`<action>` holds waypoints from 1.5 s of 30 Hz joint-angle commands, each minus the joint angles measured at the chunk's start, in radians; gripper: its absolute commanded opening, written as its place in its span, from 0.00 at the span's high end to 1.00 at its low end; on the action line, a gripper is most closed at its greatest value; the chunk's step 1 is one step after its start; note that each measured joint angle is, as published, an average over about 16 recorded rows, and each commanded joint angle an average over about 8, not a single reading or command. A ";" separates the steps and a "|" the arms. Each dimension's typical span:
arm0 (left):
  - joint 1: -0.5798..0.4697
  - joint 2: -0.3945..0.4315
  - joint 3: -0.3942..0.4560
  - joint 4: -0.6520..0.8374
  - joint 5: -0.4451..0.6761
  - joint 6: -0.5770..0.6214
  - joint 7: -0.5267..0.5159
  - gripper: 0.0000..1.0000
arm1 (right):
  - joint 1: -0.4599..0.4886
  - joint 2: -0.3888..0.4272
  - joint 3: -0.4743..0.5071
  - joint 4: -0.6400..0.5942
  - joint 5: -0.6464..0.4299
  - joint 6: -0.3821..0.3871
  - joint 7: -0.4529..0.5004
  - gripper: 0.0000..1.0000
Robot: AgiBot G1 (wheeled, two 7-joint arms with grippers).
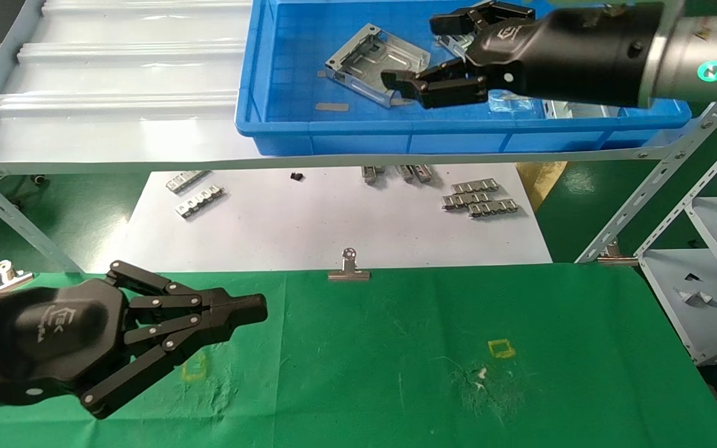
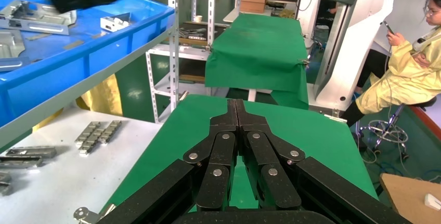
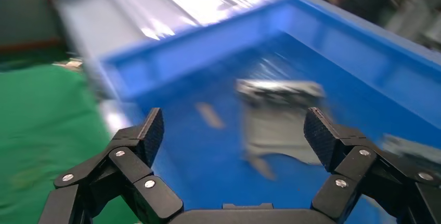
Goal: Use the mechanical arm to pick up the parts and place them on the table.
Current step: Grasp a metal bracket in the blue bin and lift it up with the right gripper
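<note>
My black jointed left gripper (image 1: pixel 253 309), fingers pressed together, idles low at the frame's lower left, while my right gripper (image 1: pixel 424 53), spread wide at upper right over the blue plastic tray (image 1: pixel 284 134), should straddle the silver sheet-metal bracket (image 1: pixel 376 62) squarely before pinching.

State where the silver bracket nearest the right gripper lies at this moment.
In the head view, the silver bracket lies flat inside the blue tray on the upper shelf, just left of the open right gripper, with small grey strips beside it.
</note>
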 commanded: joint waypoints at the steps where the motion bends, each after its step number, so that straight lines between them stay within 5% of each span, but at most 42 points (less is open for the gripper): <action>1: 0.000 0.000 0.000 0.000 0.000 0.000 0.000 1.00 | 0.070 -0.053 -0.033 -0.100 -0.081 0.055 0.006 0.00; 4: 0.000 0.000 0.000 0.000 0.000 0.000 0.000 1.00 | 0.122 -0.119 -0.057 -0.236 -0.143 0.139 -0.005 0.07; 11: 0.000 0.000 0.000 0.000 0.000 0.000 0.000 1.00 | 0.193 -0.235 -0.078 -0.481 -0.202 0.290 -0.050 0.94; 12: 0.000 0.000 0.001 0.000 0.000 0.000 0.000 1.00 | 0.200 -0.246 -0.078 -0.507 -0.204 0.307 -0.057 1.00; 19: 0.000 0.000 0.001 0.000 -0.001 0.000 0.000 0.98 | 0.230 -0.302 -0.072 -0.634 -0.204 0.400 -0.091 1.00; 27: 0.000 0.000 0.001 0.000 -0.001 0.000 0.001 0.01 | 0.244 -0.331 -0.074 -0.703 -0.209 0.447 -0.118 1.00; 45: 0.000 -0.001 0.002 0.000 -0.001 -0.001 0.001 0.00 | 0.222 -0.358 -0.086 -0.710 -0.216 0.479 -0.155 1.00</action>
